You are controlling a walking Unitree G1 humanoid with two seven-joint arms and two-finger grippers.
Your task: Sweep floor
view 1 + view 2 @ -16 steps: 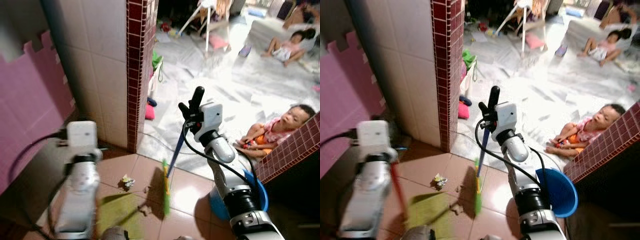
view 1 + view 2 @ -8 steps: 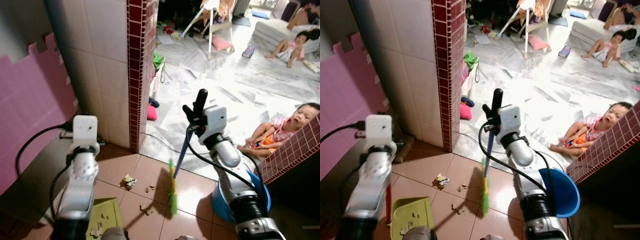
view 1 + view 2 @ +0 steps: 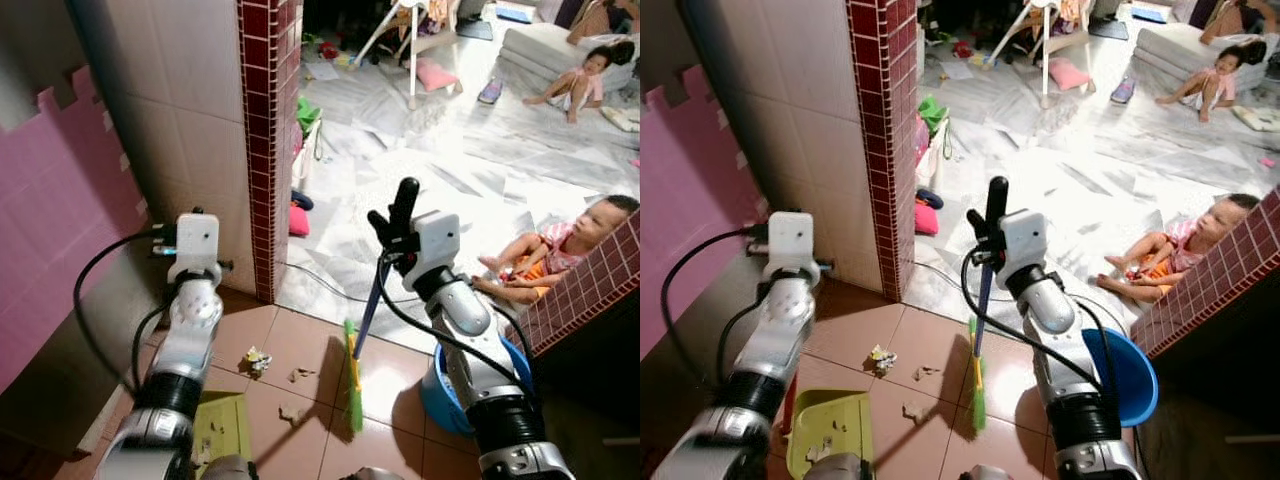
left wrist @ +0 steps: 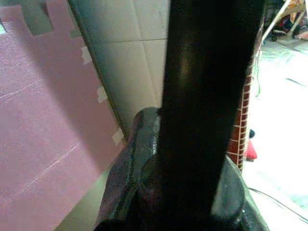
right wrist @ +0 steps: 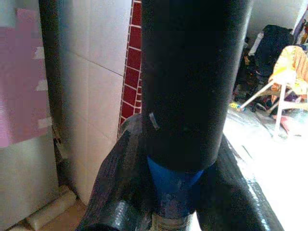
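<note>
In the left eye view, we saw the right tool (image 3: 392, 222) clenched on a blue-handled broom (image 3: 354, 372), its green bristles on the floor (image 3: 300, 345) below. In the right eye view, a green dustpan (image 3: 830, 432) lay beneath the left tool (image 3: 790, 238), clenched on its handle.

Beyond the tool's head stands a dark red tiled pillar (image 3: 265, 140) — pink wall panels (image 3: 60, 220) spread off to its left. A blue bowl (image 3: 1125, 375) sits right of the tool; a child (image 3: 560, 250) sits farther right — another child (image 3: 580, 80) well beyond.
</note>
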